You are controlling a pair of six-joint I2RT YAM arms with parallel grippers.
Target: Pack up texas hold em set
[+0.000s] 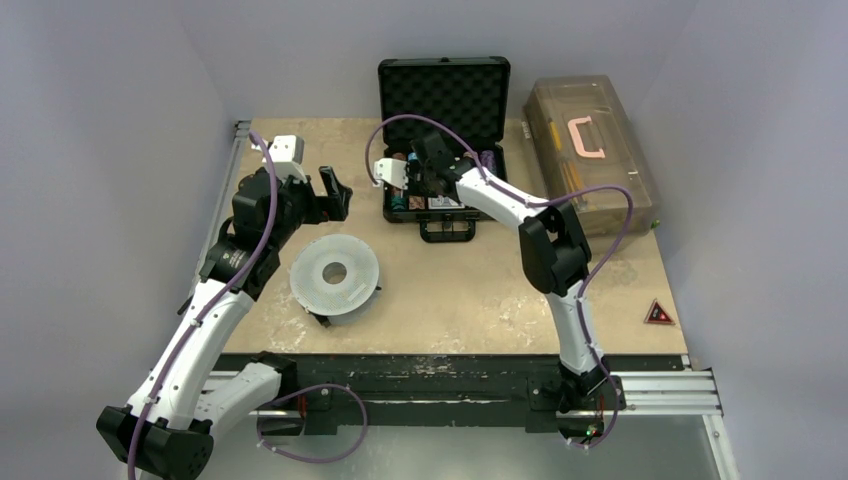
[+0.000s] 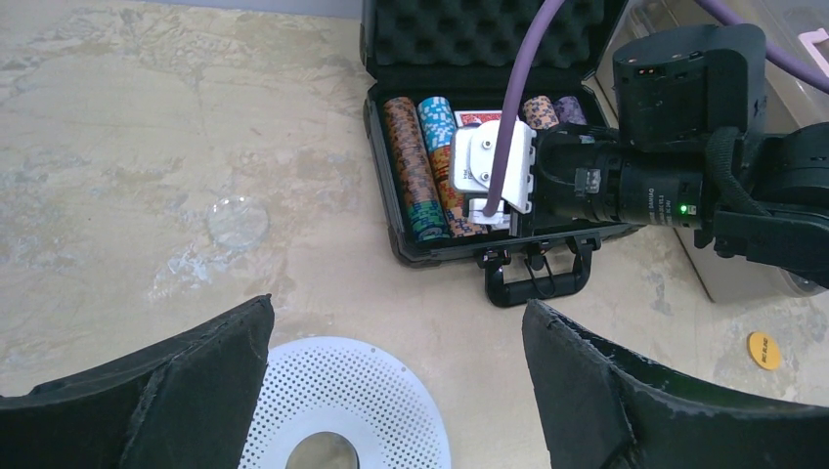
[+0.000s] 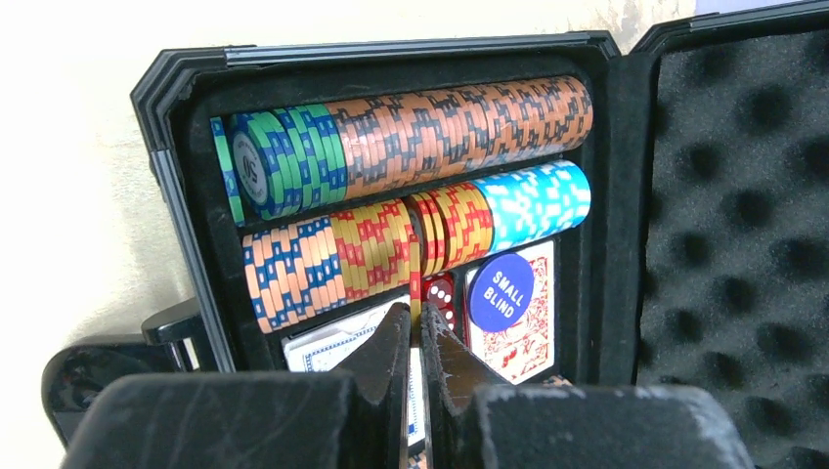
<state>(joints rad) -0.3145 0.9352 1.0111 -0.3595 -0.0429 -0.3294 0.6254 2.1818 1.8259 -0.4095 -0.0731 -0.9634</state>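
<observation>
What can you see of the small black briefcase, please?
The small black briefcase lies open at the table's far side, foam-lined lid upright, black handle on its near side. Its tray holds rows of coloured chips on edge, card decks, red dice and a blue SMALL BLIND button. The right gripper hangs close over it.

Left arm bends up at the elbow, and the left black gripper [image 2: 396, 308] is spread wide. Right arm reaches far forward, right black gripper [image 3: 415, 318] pinched nearly together.
</observation>
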